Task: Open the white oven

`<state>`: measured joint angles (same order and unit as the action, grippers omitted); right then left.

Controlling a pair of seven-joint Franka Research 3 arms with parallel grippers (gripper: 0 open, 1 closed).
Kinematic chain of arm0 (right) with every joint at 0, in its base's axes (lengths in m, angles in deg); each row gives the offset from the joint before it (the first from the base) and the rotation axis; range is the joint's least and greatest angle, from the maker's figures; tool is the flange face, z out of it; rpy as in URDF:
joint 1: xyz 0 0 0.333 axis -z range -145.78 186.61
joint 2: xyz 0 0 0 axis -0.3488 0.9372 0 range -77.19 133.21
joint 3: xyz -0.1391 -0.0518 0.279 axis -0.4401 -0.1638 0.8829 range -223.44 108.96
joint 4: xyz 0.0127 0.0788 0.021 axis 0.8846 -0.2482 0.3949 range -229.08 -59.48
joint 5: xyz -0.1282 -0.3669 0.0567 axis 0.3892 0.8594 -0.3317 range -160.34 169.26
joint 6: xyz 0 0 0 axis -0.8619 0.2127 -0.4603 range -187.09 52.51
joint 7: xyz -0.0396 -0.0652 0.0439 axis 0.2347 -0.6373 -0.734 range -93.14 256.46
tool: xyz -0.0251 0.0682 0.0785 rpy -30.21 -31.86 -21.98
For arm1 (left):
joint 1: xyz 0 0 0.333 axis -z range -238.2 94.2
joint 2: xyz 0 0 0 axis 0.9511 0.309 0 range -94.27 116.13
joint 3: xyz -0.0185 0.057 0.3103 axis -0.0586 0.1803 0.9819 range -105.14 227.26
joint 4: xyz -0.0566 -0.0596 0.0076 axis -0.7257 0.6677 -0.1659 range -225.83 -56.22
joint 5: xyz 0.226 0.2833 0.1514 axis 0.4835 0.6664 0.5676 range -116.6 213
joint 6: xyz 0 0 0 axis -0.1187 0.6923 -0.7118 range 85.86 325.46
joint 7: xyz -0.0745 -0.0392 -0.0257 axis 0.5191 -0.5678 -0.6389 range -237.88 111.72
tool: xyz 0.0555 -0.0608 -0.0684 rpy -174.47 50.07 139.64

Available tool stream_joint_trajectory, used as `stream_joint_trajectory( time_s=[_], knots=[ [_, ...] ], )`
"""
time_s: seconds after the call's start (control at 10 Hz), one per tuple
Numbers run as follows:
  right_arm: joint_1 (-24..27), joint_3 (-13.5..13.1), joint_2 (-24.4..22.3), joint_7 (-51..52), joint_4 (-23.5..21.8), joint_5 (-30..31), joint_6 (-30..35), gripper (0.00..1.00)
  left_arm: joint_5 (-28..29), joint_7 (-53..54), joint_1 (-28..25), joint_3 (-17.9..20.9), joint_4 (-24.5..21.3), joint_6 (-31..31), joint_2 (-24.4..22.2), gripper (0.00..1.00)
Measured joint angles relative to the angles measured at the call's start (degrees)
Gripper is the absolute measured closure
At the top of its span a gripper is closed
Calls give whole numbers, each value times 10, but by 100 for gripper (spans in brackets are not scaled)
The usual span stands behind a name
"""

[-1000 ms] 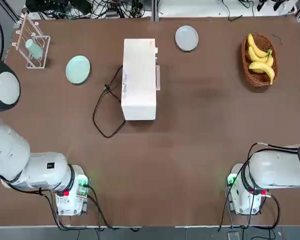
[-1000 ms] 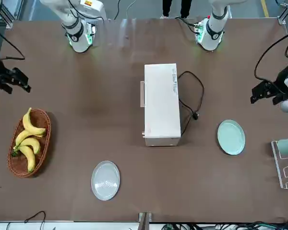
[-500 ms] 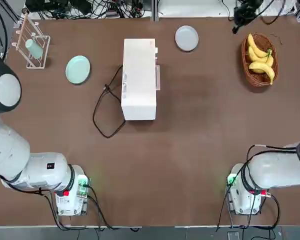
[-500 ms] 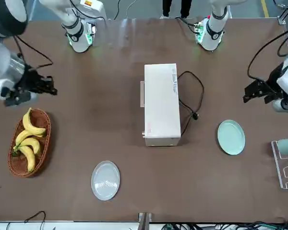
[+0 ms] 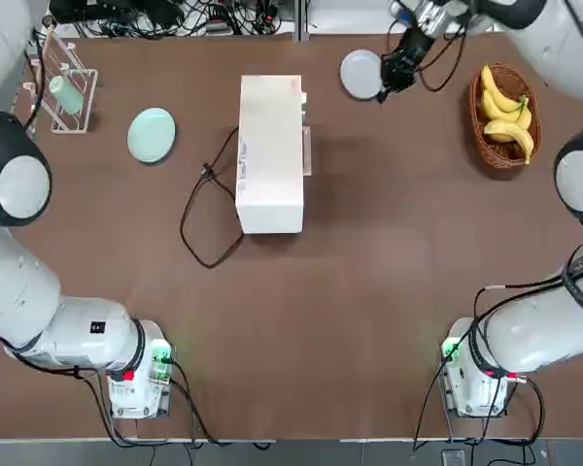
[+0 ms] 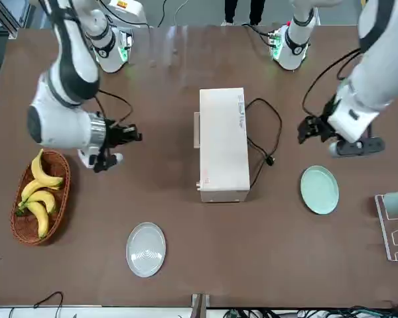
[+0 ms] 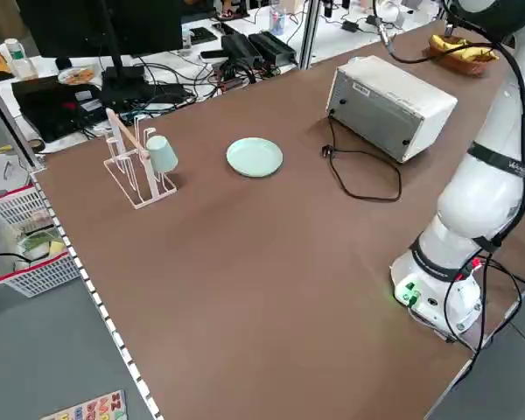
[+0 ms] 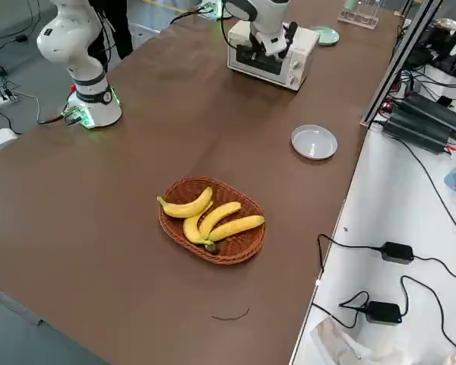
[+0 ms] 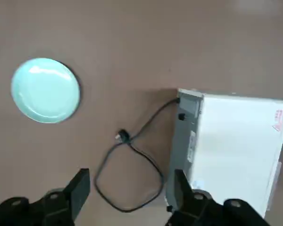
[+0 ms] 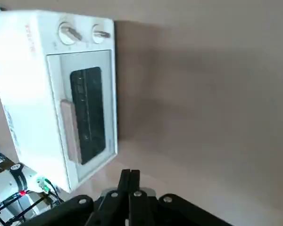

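Observation:
The white oven (image 5: 270,153) lies mid-table, its glass door (image 10: 87,110) and bar handle (image 10: 70,132) facing the robot's right; the door is shut. My right gripper (image 5: 387,80) hovers high on the door side, over bare table, its fingers (image 10: 130,178) pressed together and empty. In the front view the right gripper (image 6: 131,136) is well apart from the oven (image 6: 222,142). My left gripper (image 6: 306,130) hangs high on the oven's back side, above the cord, open with nothing between its fingers (image 9: 80,187).
A black power cord (image 5: 204,209) loops behind the oven. A green plate (image 5: 152,134) and a rack with a cup (image 5: 66,92) sit far left. A grey plate (image 5: 362,74) and a basket of bananas (image 5: 505,115) sit far right.
Both arms have swung in from the table's sides toward the oven. The right gripper moved from beside the banana basket to above bare table on the oven's door side; the left came in over the cord.

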<state>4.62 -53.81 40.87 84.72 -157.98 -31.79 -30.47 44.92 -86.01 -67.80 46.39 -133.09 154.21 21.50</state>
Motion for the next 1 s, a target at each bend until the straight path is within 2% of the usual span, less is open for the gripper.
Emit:
stream_joint_trajectory(
  time_s=[0.3, 0.4, 0.6, 1.0],
  knots=[
    [-85, 10, 11, -71, -11, -29, -92, 97, 0, -45, 49, -1, -65, 53, 5, 74],
    [-107, 10, 18, -82, -13, -36, -118, 97, 0, -57, 67, -1, -87, 74, 7, 84],
    [-127, 10, 36, -86, -16, -54, -162, 98, 0, -86, 94, -2, -119, 115, 15, 96],
    [-129, 14, 61, -86, -21, -77, -203, 98, -1, -120, 113, -8, -144, 171, 48, 99]
  ],
)
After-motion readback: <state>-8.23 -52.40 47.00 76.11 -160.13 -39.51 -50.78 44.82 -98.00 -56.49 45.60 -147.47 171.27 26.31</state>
